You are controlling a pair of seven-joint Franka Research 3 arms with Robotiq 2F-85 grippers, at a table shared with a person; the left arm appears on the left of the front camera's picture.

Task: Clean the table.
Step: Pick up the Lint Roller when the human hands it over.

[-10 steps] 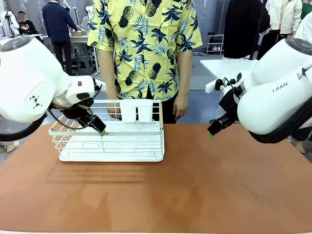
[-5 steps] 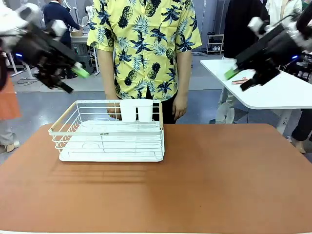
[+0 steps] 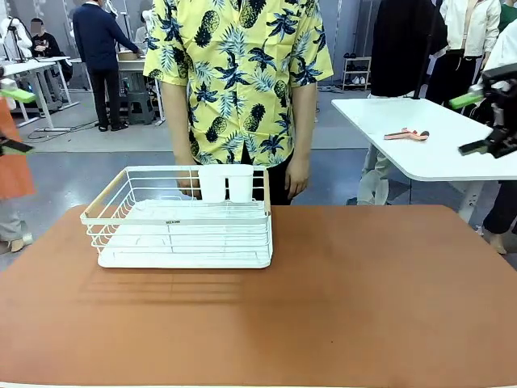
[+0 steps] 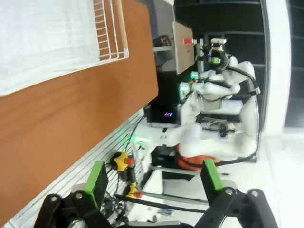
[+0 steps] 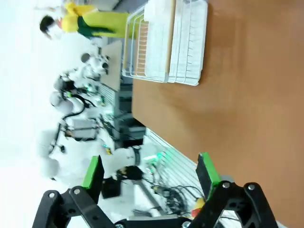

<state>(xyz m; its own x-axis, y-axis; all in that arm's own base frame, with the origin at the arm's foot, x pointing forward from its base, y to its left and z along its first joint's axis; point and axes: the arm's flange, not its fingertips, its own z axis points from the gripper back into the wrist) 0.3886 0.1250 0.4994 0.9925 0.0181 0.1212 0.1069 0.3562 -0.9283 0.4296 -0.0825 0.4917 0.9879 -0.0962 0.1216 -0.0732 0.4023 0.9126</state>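
Table fills the front view's lower half, with a white dish rack on it toward 10 o'clock and a person at 12. Left gripper at 9 and right gripper at 3 are raised, fingers apart.

Left wrist view: fingers spread and empty, table at 10 o'clock.

Right wrist view: fingers spread and empty, table at 2.
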